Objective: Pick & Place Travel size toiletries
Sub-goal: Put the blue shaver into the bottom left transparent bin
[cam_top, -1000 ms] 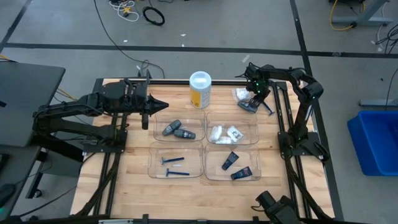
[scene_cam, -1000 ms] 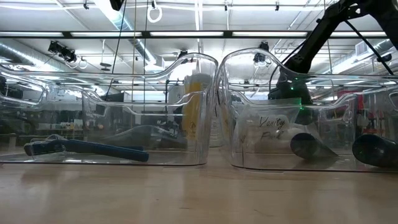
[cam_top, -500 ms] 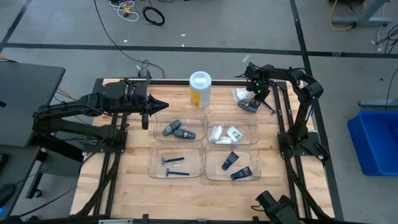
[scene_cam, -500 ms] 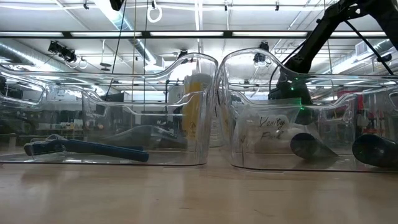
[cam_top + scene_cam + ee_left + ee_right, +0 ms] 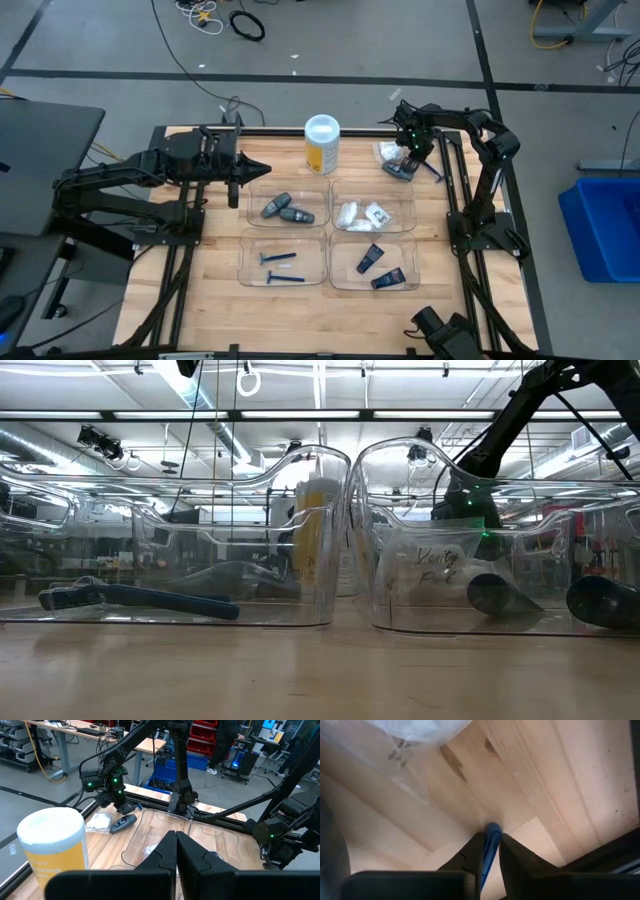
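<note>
Toiletries lie loose on the wood at the far right of the table: a white crinkly packet (image 5: 388,152), a grey oval stick (image 5: 400,170) and a thin blue razor (image 5: 433,173). My right gripper (image 5: 414,152) points down among them, shut on the blue razor (image 5: 490,845). My left gripper (image 5: 262,168) hangs shut and holds nothing, above the far left tray's edge; its closed fingers (image 5: 176,845) show in the left wrist view. My right gripper pinches the razor's thin blue handle between its two fingers, near one end (image 5: 493,829), which sticks out just past the fingertips. The fingers come from above, pointing steeply down. The razor lies on the table's wood.
Four clear trays stand mid-table: grey sticks (image 5: 285,208) far left, white packets (image 5: 365,213) far right, blue razors (image 5: 280,268) near left, dark blue tubes (image 5: 378,268) near right. A yellow canister with a white lid (image 5: 321,145) stands behind them.
</note>
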Available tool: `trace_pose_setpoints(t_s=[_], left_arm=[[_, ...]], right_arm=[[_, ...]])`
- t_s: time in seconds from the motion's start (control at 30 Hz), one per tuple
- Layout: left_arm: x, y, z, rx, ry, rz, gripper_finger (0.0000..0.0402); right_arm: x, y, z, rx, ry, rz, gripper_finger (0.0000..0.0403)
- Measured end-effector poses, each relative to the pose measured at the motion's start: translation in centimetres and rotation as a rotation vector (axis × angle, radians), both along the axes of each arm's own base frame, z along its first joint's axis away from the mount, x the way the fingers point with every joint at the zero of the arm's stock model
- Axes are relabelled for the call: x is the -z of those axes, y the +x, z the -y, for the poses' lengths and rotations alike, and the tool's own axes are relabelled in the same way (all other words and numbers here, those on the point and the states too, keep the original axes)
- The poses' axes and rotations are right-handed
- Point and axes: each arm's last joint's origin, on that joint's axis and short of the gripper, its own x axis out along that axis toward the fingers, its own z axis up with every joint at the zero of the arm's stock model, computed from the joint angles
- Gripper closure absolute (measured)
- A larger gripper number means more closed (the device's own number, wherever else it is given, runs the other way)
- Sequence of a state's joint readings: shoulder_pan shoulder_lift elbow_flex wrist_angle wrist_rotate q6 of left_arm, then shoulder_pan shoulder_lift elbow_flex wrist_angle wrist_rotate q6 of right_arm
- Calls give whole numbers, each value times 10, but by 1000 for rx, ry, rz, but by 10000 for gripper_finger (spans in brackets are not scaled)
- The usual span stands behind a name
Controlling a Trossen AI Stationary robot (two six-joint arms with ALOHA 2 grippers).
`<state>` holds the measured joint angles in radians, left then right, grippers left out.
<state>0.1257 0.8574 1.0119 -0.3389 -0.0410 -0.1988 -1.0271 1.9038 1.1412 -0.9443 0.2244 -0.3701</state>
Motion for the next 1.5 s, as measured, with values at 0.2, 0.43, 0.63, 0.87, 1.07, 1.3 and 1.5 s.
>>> trace_pose_setpoints(t_s=[0.2, 0.43, 0.63, 0.87, 1.07, 1.3, 1.5], left_arm=[[0, 0, 0, 0, 0, 0, 393], [0, 0, 0, 9, -2, 0, 397], [0, 0, 0, 12, -2, 1, 396], [0, 0, 0, 12, -2, 1, 393], [0, 0, 0, 12, -2, 1, 397], [0, 0, 0, 12, -2, 1, 397], [0, 0, 0, 12, -2, 1, 395]], right_arm=[[-3, 1, 3, 12, -14, -3, 352], [-9, 3, 6, 18, -15, -7, 353], [-9, 3, 5, 20, -9, -9, 353], [-10, 2, 4, 20, -4, -10, 353], [-10, 4, 3, 20, 20, 13, 353], [-10, 8, 1, 12, 25, 33, 353], [-10, 12, -1, -4, 20, 37, 353]])
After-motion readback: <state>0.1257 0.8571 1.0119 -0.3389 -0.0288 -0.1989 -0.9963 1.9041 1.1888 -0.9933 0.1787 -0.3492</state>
